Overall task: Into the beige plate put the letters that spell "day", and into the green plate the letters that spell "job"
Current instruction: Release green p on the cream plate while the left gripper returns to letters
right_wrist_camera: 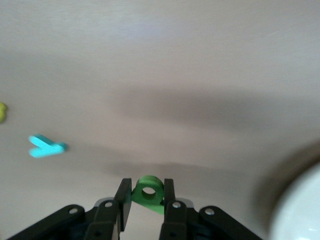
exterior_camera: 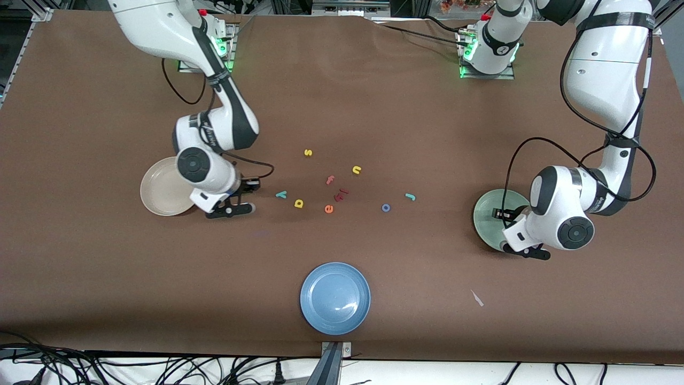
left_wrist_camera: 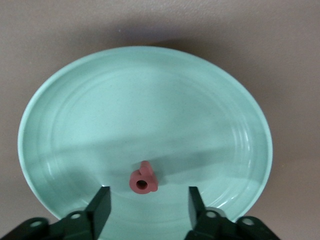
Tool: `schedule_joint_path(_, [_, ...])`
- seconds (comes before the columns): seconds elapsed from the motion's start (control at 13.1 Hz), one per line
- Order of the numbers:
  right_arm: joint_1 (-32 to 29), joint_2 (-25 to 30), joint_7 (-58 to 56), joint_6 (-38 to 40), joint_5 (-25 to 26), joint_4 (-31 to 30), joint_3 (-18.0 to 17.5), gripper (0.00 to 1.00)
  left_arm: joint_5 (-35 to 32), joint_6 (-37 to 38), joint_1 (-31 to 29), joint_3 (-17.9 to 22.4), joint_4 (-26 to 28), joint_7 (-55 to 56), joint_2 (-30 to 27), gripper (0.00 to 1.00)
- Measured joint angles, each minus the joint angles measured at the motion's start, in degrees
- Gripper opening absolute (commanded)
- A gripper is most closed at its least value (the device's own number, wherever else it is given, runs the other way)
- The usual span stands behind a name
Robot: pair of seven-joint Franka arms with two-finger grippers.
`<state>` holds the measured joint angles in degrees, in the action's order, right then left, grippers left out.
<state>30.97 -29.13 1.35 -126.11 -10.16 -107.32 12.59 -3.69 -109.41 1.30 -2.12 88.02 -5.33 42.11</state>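
Over the green plate (left_wrist_camera: pixel 145 125), at the left arm's end of the desk, my left gripper (left_wrist_camera: pixel 147 207) stands released; the "b" (left_wrist_camera: pixel 143 179) lies inside. Right gripper (right_wrist_camera: pixel 145 205) clenches the "d" (right_wrist_camera: pixel 148 192) beside the beige plate (exterior_camera: pixel 160 192). "y" (exterior_camera: pixel 281 194), "a" (exterior_camera: pixel 298 203), "o" (exterior_camera: pixel 386 207), "j" (exterior_camera: pixel 410 197) remain mid-desk.

The "b" letter (left_wrist_camera: pixel 143 181) lies in the green plate (exterior_camera: pixel 485 213) at the left arm's end of the surface (exterior_camera: pixel 374 107), under the left gripper (left_wrist_camera: pixel 147 207). The beige plate (exterior_camera: pixel 157 190) sits at the right arm's end, the right gripper (right_wrist_camera: pixel 145 205) just beside it, pinching the "d" letter (right_wrist_camera: pixel 149 191). Between the plates lie the "y" (exterior_camera: pixel 281 194), "a" (exterior_camera: pixel 298 203), "o" (exterior_camera: pixel 386 207) and "j" (exterior_camera: pixel 410 197). The blue plate (exterior_camera: pixel 335 298) is nearest the front camera.
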Motion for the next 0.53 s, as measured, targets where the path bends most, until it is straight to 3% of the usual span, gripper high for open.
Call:
schedule_joint_path(0.31, [-0.54, 3.62, -11.94, 2.25, 0.00, -2.62, 6.26, 0.04, 0.37, -0.13, 1.09, -1.21, -1.13, 2.42, -1.39, 1.00])
schedule_joint_path(0.53, [-0.63, 5.90, -18.49, -1.87, 0.00, -8.24, 9.61, 0.05, 1.05, -0.11, 2.27, -4.93, -1.18, 11.30, -2.46, 1.00])
